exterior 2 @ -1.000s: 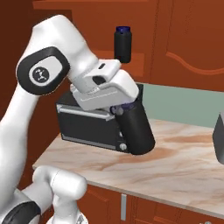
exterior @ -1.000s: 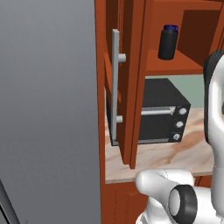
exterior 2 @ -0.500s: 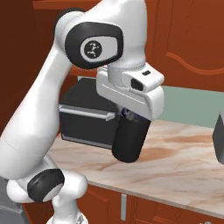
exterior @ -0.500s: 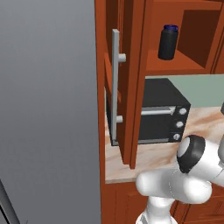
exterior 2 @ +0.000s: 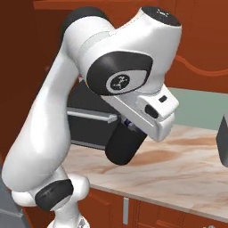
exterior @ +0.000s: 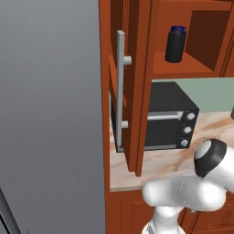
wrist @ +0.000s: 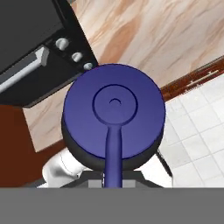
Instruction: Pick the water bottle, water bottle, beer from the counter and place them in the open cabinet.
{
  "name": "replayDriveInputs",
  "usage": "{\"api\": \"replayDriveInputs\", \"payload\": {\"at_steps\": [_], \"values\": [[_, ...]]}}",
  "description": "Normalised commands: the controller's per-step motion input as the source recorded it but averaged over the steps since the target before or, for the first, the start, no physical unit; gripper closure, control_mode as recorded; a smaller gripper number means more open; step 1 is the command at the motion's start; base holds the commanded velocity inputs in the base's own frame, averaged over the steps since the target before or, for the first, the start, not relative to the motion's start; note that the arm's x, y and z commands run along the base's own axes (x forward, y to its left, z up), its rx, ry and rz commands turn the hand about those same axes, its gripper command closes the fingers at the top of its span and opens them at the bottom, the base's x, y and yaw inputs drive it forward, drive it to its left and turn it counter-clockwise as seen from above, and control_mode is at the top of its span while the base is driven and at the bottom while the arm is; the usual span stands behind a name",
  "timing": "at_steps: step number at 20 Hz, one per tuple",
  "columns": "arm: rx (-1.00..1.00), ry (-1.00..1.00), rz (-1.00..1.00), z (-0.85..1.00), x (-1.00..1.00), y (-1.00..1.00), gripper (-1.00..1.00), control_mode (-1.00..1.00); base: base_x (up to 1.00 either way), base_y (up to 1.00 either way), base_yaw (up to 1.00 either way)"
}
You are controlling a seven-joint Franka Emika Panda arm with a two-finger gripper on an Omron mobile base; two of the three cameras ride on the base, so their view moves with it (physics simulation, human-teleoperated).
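My gripper [exterior 2: 130,125] is shut on a stout black water bottle [exterior 2: 124,145], which hangs tilted under the hand, above the marble counter [exterior 2: 187,167] and in front of the black oven. In the hand view its dark blue lid [wrist: 114,114] with the loop sits close up, and my fingertips show at the bottom, either side of the loop. The other water bottle [exterior: 175,44] stands upright on the shelf of the open cabinet [exterior: 192,71], whose door with the grey bar handle [exterior: 120,82] swings out to the left. The beer is out of view.
A black oven [exterior: 170,115] stands on the counter under the cabinet. A tall grey panel [exterior: 50,114] fills the left side. A dark object [exterior 2: 223,139] sits at the counter's right edge. White floor tiles [wrist: 197,131] lie below the counter's front edge.
The arm has swung round and moved the held bottle left and a little lower, in front of the oven, its tilt reversed. The bottle on the shelf has not moved.
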Motion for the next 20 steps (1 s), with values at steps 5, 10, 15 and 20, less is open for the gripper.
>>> {"api": "replayDriveInputs", "payload": {"at_steps": [5,10,15,20], "values": [[0.00,-0.51,0.00,-0.69,-0.16,0.46,1.00,-1.00,0.00,0.00,0.00],[0.00,-0.35,0.00,-0.17,-0.02,0.48,1.00,-1.00,0.00,0.00,0.00],[-0.01,-0.09,-0.02,0.04,0.00,0.54,1.00,-1.00,0.00,0.00,0.00],[-0.07,0.00,-0.07,0.28,0.00,0.38,1.00,-1.00,0.00,0.00,0.00]]}}
